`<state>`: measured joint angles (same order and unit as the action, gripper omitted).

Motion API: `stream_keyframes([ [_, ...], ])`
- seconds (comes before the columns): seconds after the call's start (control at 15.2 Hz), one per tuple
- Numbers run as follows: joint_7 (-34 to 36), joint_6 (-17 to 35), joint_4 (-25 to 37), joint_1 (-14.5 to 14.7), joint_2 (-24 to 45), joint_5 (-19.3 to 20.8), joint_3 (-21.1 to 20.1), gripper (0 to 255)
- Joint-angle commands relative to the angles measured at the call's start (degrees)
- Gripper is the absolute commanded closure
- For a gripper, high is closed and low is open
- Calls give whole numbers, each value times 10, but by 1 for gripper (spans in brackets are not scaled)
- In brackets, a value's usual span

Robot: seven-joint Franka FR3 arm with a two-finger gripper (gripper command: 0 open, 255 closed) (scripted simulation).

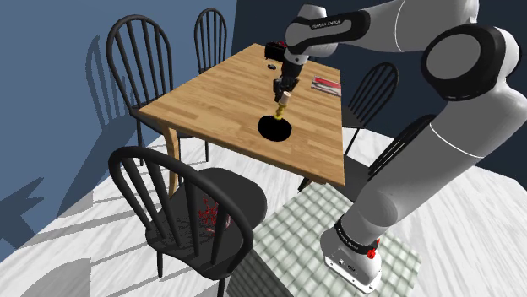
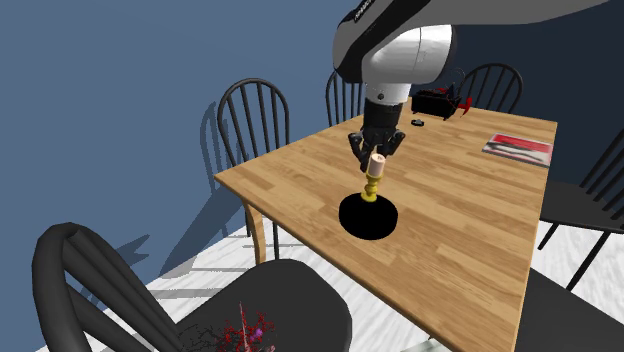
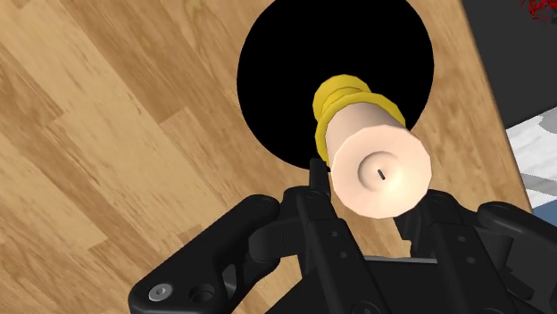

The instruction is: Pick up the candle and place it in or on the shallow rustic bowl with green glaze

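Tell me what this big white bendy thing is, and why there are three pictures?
It is a white robot arm with dark joints, standing on a pale box beside a light brown wooden table. Two pictures come from cameras in the room; the third comes from a camera on the robot's hand, looking along it. That hand is the black two-finger end effector. It clasps a cream candle on a yellow holder, right over a round black bowl. A red and white book lies farther along the table, and black spindle-back chairs stand around it.
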<state>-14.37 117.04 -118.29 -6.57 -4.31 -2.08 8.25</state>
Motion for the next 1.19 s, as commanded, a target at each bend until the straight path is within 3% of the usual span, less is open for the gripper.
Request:
stream_keyframes([
  [0.0, -1, 14, -9, 0, 5, -1, 0, 255],
  [0.33, -4, 54, -36, 0, 18, -4, 1, 255],
  [0.86, -4, 54, -36, 0, 18, -4, 1, 255],
  [0.92, -4, 54, -36, 0, 18, -4, 1, 0],
  [1.12, -4, 54, -36, 0, 18, -4, 1, 0],
])
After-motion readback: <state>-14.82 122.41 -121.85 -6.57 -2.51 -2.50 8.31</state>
